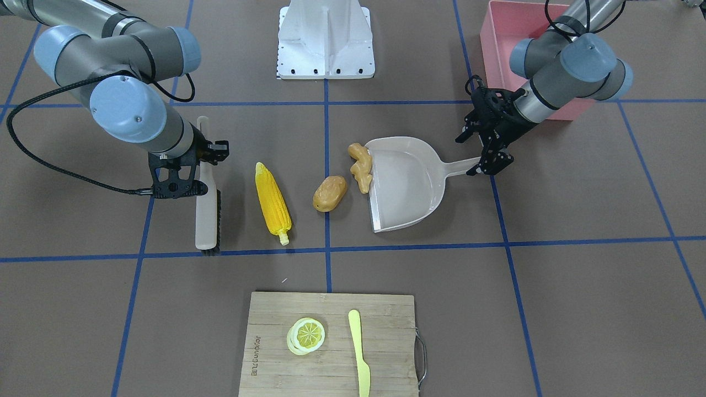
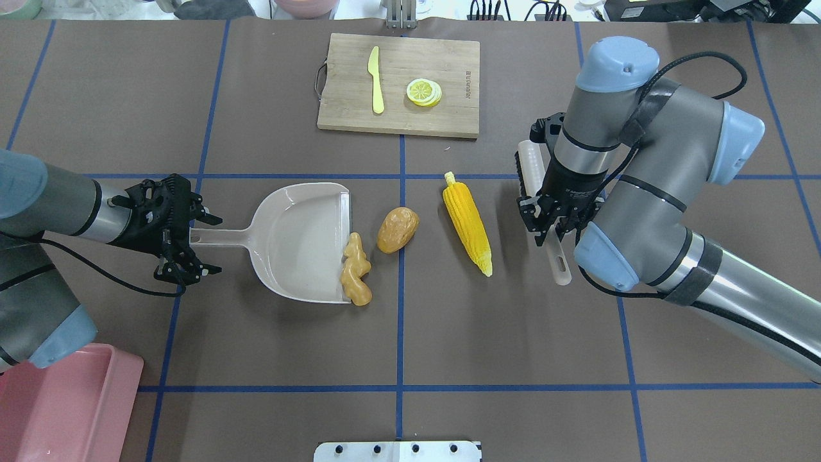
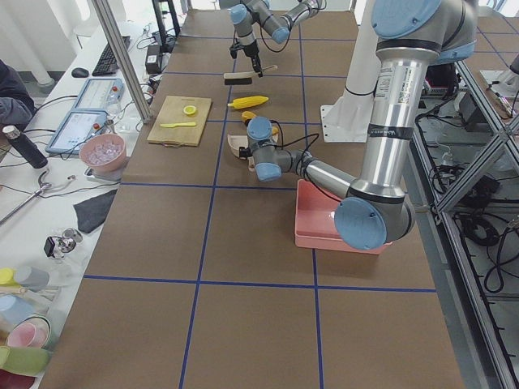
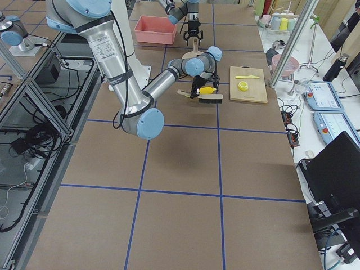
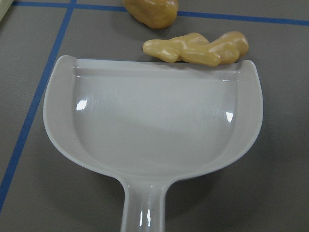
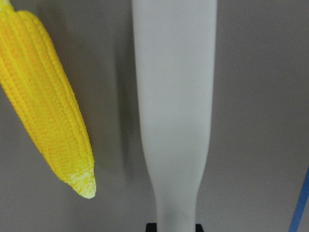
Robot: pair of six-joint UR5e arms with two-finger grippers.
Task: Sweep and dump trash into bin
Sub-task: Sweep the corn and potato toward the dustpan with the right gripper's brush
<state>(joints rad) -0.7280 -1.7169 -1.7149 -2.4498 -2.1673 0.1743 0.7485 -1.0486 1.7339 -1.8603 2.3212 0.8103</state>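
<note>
- Two sets of jaws sit low over the tabletop (image 2: 513, 333): left jaws apart, straddling the handle tip of the beige dustpan (image 2: 288, 224), not closed on it
- right jaws clamped on the handle of the brush (image 1: 206, 220)
- ginger root (image 2: 356, 273) touches the dustpan's open lip
- potato (image 2: 397, 230) just beside the ginger root, outside the pan
- corn cob (image 2: 468, 221) between potato and brush, none swept in
- pink bin (image 2: 64, 410) well apart, by the left arm's elbow
- cutting board (image 2: 449, 70) on the far side holds lemon slice (image 2: 423, 92) and knife (image 2: 375, 80)

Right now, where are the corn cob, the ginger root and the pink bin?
corn cob (image 1: 273, 201), front-facing view, mid-cob.
ginger root (image 1: 361, 167), front-facing view, its middle.
pink bin (image 1: 496, 38), front-facing view, its wall.
</note>
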